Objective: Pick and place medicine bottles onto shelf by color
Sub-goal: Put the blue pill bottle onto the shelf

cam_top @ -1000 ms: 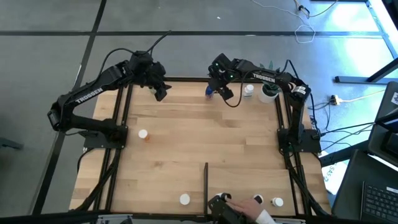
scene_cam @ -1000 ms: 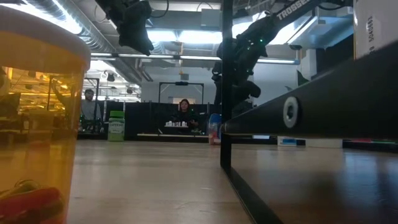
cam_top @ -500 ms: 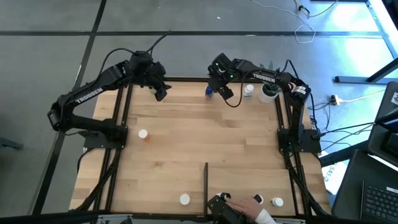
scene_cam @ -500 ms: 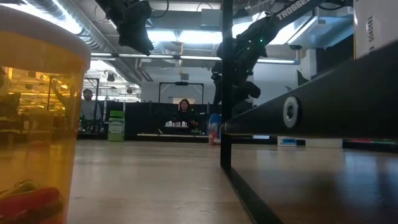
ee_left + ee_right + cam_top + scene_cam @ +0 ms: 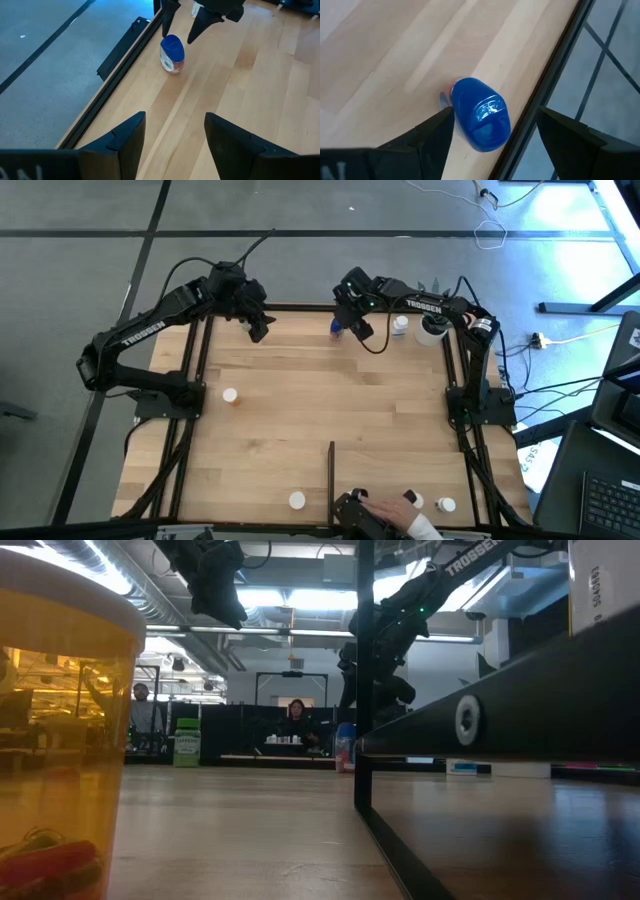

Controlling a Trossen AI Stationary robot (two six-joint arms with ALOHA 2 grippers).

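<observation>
Two grippers: right gripper (image 5: pixel 490 145) fingers open above blue-capped bottle (image 5: pixel 481 120); left gripper (image 5: pixel 174 137) open, empty.
Progress: early; bottles scattered across bench (image 5: pixel 330 405).

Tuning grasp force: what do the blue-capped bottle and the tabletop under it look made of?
Blue-capped bottle: cap looks like glossy moulded plastic, with an embossed mark and highlights; the body is mostly hidden, so unclear. Tabletop: light wood planks, visible grain and seams, smooth satin finish, possibly butcher-block or laminate.

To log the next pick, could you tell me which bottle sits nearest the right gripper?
The blue-capped bottle at the table's far edge, right beneath the open right gripper; most other bottles have white caps.
</observation>
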